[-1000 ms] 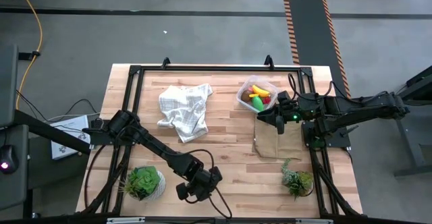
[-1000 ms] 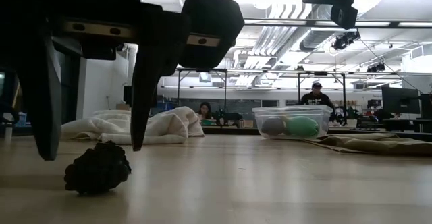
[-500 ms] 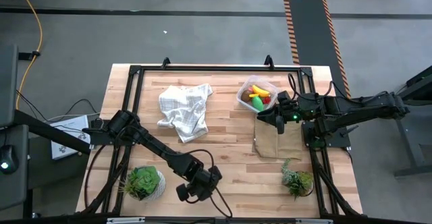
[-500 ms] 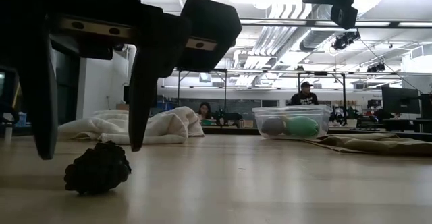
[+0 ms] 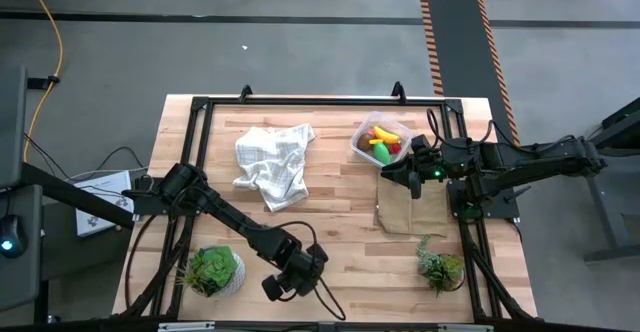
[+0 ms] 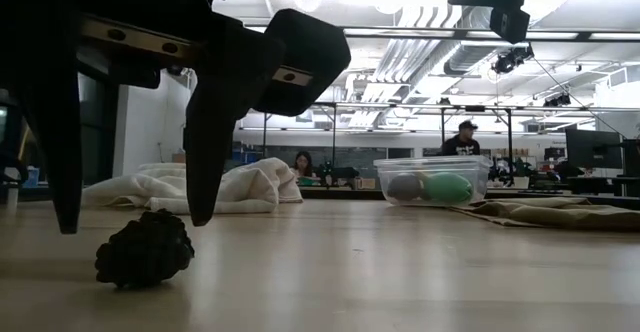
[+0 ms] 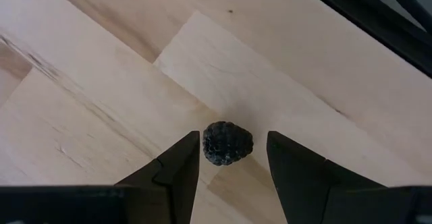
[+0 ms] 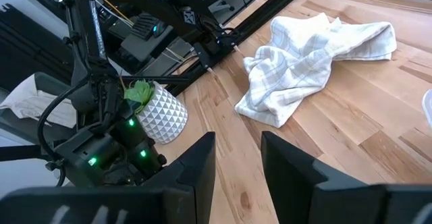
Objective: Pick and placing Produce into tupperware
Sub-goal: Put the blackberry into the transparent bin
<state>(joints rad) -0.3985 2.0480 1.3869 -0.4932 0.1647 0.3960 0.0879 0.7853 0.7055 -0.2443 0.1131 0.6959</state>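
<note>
- Berry [image 7: 228,143], dark and knobbly, sits on the bench [image 5: 340,212] near its front edge, at about seven o'clock from the bench's middle. It lies between the two fingers of the left gripper [image 7: 233,158], which are apart on either side of it with a gap showing each way.
- Over the last second that left gripper has kept its height and tilted around the berry; the low view shows its fingers [image 6: 215,142] no lower, tips hanging just above the wood, the berry untouched.
- To my eye that means the approach is nearly done: a little more descent, then a squeeze.
- A small rounded piece like this could roll out if one finger reaches it first.
- Farther back, at eleven o'clock, the white checked cloth [image 5: 272,162] lies crumpled.
- At about one o'clock the tupperware [image 5: 380,142] already holds the yellow banana [image 5: 384,133] and the green oval [image 6: 447,188].
- The right gripper [image 8: 236,158] waits just beside the tupperware over the brown cloth [image 5: 408,212], unmoved, jaws apart on nothing.
</note>
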